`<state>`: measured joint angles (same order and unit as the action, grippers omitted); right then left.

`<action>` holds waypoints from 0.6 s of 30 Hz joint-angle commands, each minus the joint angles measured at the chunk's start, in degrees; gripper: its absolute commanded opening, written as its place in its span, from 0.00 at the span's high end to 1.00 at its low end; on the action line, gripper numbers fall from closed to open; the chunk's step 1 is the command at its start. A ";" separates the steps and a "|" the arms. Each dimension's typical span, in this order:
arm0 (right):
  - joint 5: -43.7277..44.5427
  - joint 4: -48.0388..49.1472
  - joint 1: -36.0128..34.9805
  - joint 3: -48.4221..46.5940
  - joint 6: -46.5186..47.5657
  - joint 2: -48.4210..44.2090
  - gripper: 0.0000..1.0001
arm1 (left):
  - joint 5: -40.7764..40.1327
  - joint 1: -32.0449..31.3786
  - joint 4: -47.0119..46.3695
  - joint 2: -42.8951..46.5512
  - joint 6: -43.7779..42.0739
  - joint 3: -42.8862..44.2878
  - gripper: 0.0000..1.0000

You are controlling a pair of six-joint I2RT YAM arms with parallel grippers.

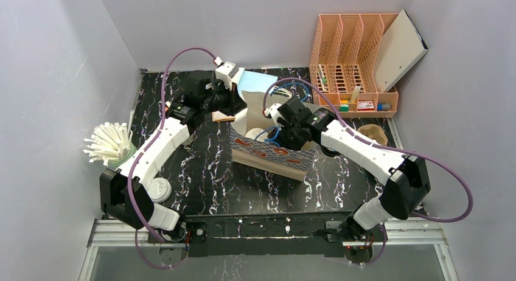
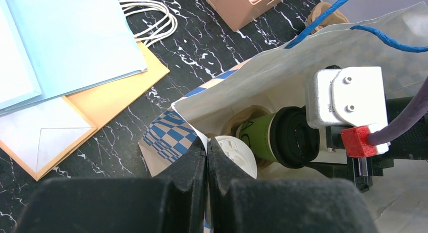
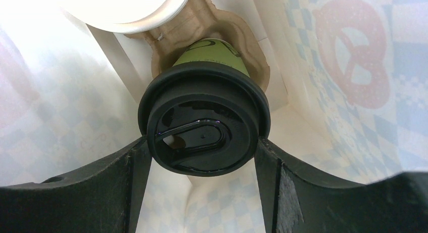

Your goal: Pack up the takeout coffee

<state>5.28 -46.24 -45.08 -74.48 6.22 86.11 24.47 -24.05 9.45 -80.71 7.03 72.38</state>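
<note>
The right gripper [image 3: 202,142] squeezes the takeout coffee [image 3: 204,54] by its lid, down inside the paper bag [image 2: 242,81]. The left gripper [image 2: 207,147] pinches the bag's rim. Tipping toward eleven o'clock could bump the white cup [image 3: 126,11] and spill.

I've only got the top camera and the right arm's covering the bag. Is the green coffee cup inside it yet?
Observer: Yes. The right wrist camera shows the green cup seated in a brown pulp carrier inside the bag.
Operator: Has the right gripper let go?
Observer: No. The right gripper has its fingers against the black lid on both sides.
Operator: And the left one?
Observer: The left gripper is shut, pinching the bag's rim.
</note>
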 commanded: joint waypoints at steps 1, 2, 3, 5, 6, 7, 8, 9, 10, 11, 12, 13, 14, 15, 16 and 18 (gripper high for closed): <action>-1.54 -1.93 -0.49 -0.24 0.50 2.14 0.71 | 0.77 0.24 -1.81 1.02 -0.87 1.51 1.00; -1.65 -1.66 -0.49 -0.21 0.62 2.49 0.71 | 0.90 0.24 -1.72 1.11 -0.86 1.41 1.00; -1.72 -1.57 -0.51 -0.23 0.70 2.93 0.71 | 1.04 0.22 -1.60 1.16 -0.94 1.35 1.00; -1.92 -1.66 -0.49 -0.39 0.87 3.71 0.71 | 1.43 0.24 -1.38 1.25 -1.18 1.23 1.00; -1.98 -1.46 -0.43 -0.40 0.86 3.95 0.71 | 1.54 0.24 -1.20 1.25 -1.34 1.28 1.00; -1.97 -1.25 -0.40 -0.30 0.90 4.04 0.71 | 1.57 0.24 -0.97 1.30 -1.50 1.34 1.00; -2.02 -1.01 -0.36 -0.12 0.97 4.13 0.71 | 1.56 0.24 -0.77 1.34 -1.63 1.34 1.00; -2.09 -0.83 -0.28 0.06 0.99 4.36 0.71 | 1.56 0.24 -0.61 1.43 -1.73 1.35 1.00; -2.28 -0.68 -0.15 0.30 0.98 4.54 0.71 | 1.60 0.24 -0.45 1.45 -1.81 1.33 1.00; -2.43 -0.33 -0.06 0.56 0.99 4.66 0.71 | 1.62 0.24 -0.25 1.44 -1.96 1.30 1.00; -2.46 -0.13 -0.07 0.78 0.99 4.75 0.71 | 1.58 0.24 -0.15 1.48 -2.09 1.33 1.00; -2.55 0.03 0.03 1.01 0.99 4.89 0.71 | 1.57 0.24 -0.05 1.51 -2.25 1.40 1.00; -2.70 0.30 0.11 1.27 0.98 5.03 0.71 | 1.62 0.21 0.15 1.52 -2.39 1.49 1.00; -2.95 0.42 0.09 1.50 0.99 5.16 0.71 | 1.61 0.23 0.34 1.52 -2.51 1.53 1.00; -2.99 0.62 0.08 1.83 0.98 5.25 0.71 | 1.63 0.23 0.46 1.52 -2.69 1.60 1.00; -3.06 1.07 0.29 2.53 0.97 5.51 0.71 | 1.73 0.24 0.64 1.52 -2.79 1.61 1.00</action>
<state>5.21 -44.84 -45.01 -74.89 7.14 88.33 24.88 -24.05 10.04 -80.71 5.74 72.38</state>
